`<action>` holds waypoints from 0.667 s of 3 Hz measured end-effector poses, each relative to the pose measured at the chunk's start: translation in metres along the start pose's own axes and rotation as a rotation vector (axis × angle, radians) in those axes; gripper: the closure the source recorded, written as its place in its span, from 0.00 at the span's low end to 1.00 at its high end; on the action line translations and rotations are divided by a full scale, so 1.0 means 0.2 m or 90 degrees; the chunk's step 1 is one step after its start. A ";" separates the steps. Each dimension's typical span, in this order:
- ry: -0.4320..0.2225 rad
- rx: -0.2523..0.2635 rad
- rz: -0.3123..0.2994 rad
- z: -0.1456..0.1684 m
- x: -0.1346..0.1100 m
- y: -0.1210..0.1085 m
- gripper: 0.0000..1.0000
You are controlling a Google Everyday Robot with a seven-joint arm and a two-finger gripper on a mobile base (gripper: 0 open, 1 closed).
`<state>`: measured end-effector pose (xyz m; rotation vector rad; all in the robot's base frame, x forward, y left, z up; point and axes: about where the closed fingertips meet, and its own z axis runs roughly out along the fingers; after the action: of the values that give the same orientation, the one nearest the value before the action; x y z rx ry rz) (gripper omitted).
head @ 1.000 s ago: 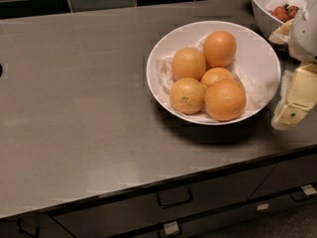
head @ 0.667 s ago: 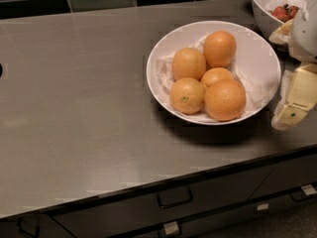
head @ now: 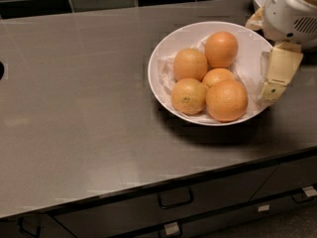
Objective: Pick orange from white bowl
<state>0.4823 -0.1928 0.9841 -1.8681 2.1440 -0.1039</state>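
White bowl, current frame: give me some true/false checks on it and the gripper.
1. The white bowl holds five oranges. True.
2. The gripper is at the bowl's left rim. False: it is at the right rim.
3. The speckled orange lies front left in the pile. True.
4. The gripper holds the rear orange. False: that orange lies in the bowl, apart from the gripper.
5. Crumpled white paper lines the bowl. True.
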 end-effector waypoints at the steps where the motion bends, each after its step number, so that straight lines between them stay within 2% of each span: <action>1: -0.027 -0.033 -0.079 0.05 -0.13 -0.14 0.00; 2: -0.052 0.013 -0.092 0.02 -0.21 -0.24 0.00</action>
<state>0.5349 -0.1587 0.9986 -1.9790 1.9458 -0.0785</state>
